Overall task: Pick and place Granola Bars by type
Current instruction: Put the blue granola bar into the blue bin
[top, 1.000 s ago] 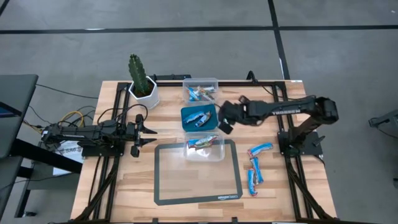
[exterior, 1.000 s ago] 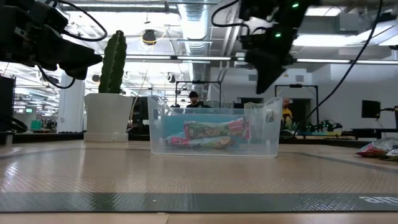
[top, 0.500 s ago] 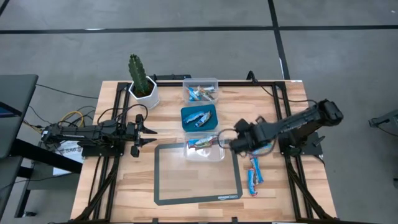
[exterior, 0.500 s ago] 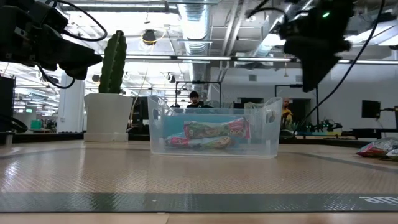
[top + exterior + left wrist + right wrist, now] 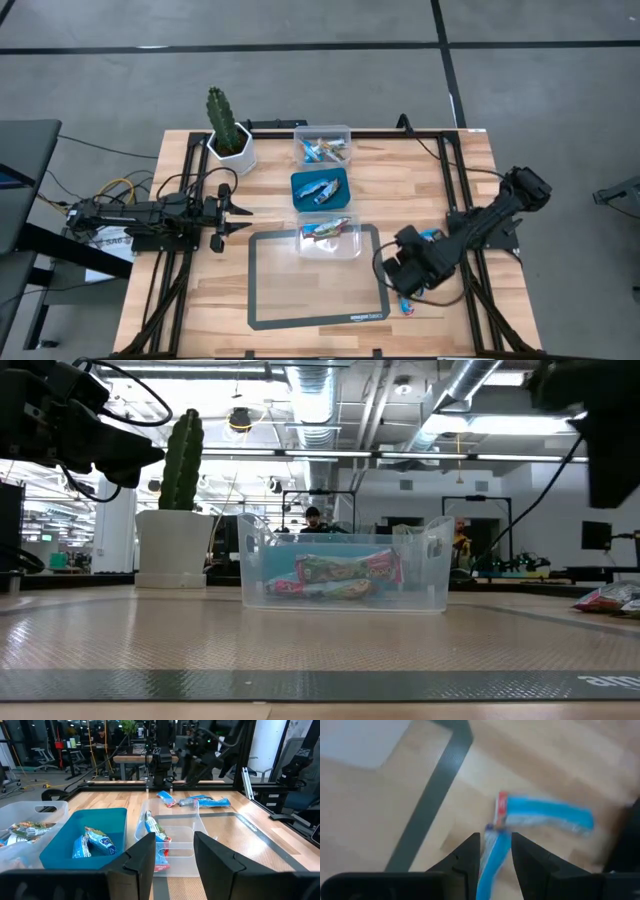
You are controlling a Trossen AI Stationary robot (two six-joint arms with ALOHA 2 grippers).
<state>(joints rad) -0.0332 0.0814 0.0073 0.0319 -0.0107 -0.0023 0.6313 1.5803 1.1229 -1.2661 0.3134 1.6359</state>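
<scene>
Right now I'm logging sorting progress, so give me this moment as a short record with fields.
right gripper: open, above loose blue granola bars on the table's right side, beside the mat
left gripper: open, empty, parked at the table's left
clear bin on mat: holds reddish bars
teal bin: holds blue bars
far clear bin: holds mixed wrappers
cactus pot: far left corner
</scene>
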